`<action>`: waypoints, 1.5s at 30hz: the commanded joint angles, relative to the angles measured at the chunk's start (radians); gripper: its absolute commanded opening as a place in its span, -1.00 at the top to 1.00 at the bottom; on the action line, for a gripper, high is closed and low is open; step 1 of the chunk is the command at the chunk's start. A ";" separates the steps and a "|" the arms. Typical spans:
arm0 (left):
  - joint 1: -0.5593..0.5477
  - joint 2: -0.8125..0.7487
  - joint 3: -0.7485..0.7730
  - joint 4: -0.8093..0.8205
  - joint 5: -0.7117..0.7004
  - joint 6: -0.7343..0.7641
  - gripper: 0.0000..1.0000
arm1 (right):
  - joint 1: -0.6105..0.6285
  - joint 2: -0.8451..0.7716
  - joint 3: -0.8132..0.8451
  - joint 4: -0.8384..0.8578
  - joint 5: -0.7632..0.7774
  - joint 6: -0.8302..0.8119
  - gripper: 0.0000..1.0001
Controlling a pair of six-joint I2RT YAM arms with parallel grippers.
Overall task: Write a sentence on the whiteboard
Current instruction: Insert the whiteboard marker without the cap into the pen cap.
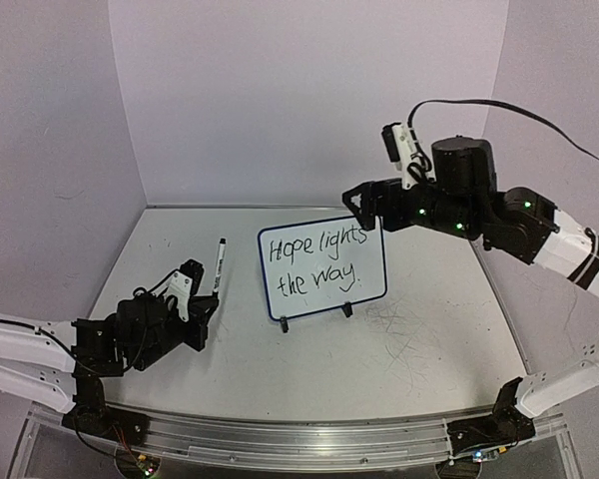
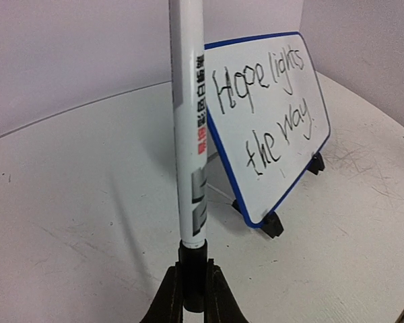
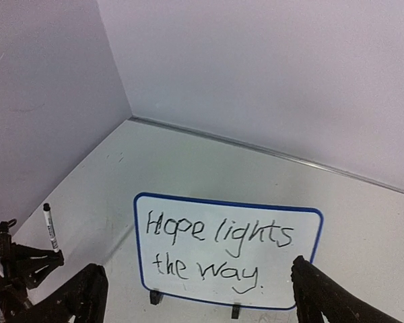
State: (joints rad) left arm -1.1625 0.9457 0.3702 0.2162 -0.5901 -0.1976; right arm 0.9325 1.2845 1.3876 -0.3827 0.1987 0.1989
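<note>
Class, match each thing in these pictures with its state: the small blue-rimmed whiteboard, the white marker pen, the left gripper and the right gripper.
Column 1:
1. small blue-rimmed whiteboard
2. white marker pen
3. left gripper
4. right gripper

Column 2:
A. open, holding nothing
B. reads "Hope lights the way."
C. shut on the pen
D. gripped at one end

Pairs: 1-B, 2-D, 3-C, 4-A

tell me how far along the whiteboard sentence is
Done: the whiteboard reads "Hope lights the way." with a closing full stop. In hand: the left gripper is shut on the marker, off the board to its left; the right gripper is open, empty. Left: probably nothing to write.
</note>
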 commanded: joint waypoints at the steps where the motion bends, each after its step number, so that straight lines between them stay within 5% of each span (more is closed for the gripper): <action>1: 0.002 -0.049 0.016 0.014 0.174 0.128 1.00 | 0.006 0.110 0.018 0.074 -0.318 -0.011 -0.86; 11: 0.003 -0.007 0.084 0.013 0.313 0.183 1.00 | 0.025 0.273 0.026 0.240 -0.668 0.075 -0.70; 18: 0.002 0.045 0.130 0.013 0.371 0.195 1.00 | 0.046 0.348 0.048 0.267 -0.639 0.121 -0.63; 37: 0.002 0.093 0.182 0.009 0.427 0.178 1.00 | 0.072 0.395 0.003 0.365 -0.729 0.181 0.22; 45: 0.003 0.121 0.210 0.007 0.389 0.159 1.00 | 0.091 0.403 -0.052 0.424 -0.718 0.208 0.89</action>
State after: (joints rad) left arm -1.1637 1.0502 0.5109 0.2002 -0.1753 -0.0257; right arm 1.0043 1.6741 1.3658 -0.0365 -0.5009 0.3796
